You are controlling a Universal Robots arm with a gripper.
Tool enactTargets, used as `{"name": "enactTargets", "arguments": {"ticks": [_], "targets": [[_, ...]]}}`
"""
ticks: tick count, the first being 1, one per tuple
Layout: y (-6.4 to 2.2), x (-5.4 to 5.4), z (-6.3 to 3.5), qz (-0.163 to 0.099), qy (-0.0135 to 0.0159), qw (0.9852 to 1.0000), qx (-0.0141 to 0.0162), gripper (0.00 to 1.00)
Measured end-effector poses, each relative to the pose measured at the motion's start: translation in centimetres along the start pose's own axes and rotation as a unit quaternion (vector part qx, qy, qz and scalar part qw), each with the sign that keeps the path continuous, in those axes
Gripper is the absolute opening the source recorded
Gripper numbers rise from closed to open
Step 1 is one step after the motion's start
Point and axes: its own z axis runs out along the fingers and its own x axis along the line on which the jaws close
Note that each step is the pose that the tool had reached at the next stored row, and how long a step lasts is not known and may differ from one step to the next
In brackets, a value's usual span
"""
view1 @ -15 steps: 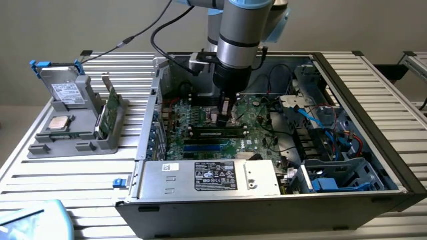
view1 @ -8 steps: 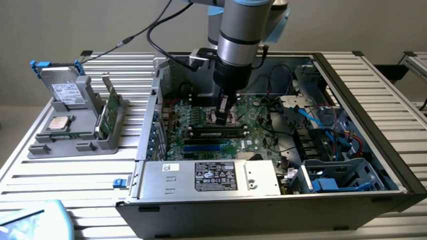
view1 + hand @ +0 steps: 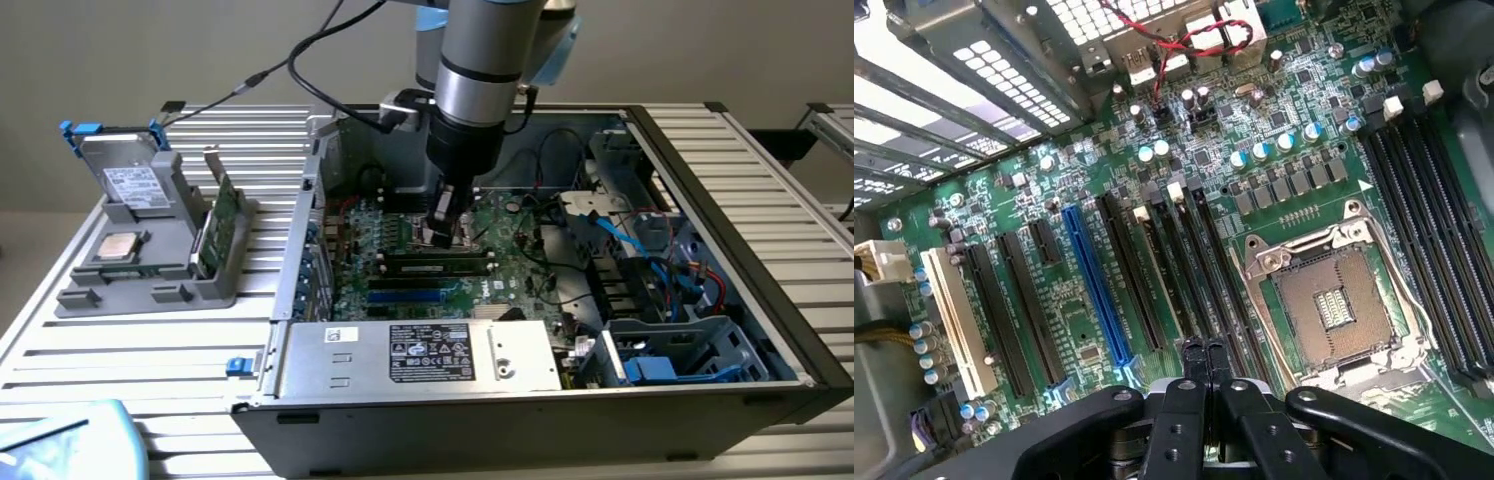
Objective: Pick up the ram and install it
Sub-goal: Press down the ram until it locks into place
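Pincer: we see the gripper reaching down into the open computer case, its two fingers clenched flat together with nothing between them.
Ram: the ram lies lengthwise in a memory slot on the motherboard, just under the fingertips; we cannot tell whether they touch it or whether it is fully seated.
Close neighbours: the open processor socket sits just beside the slots, with more black memory slots on its far side. A blue expansion slot and a white one lie parallel nearby.
In the way: a black cable loops over the board near the arm, and a red-and-black wire curls by the rear connectors.
Case contents: a silver power supply fills the near edge; blue cables and a drive cage crowd the exterior view's right.
Holder: on the table, at the exterior view's left, a grey tray carries a drive, a square processor chip and a green card standing on edge.
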Motion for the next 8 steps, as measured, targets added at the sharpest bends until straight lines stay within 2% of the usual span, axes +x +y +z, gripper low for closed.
{"name": "enactTargets", "arguments": {"ticks": [3, 4, 5, 6, 8], "targets": [[0.01, -0.01, -0.01, 0.011, 0.0069, 0.9999, 0.0043, 0.11], [0.01, -0.02, -0.01, 0.015, 0.0093, 0.9998, 0.0070, 0.11], [0.01, -0.02, -0.01, 0.018, 0.0104, 0.9997, 0.0112, 0.11], [0.01, -0.02, -0.01, 0.021, 0.0102, 0.9996, 0.0160, 0.11], [0.02, -0.02, -0.01, 0.027, 0.0072, 0.9993, 0.0262, 0.11]]}}
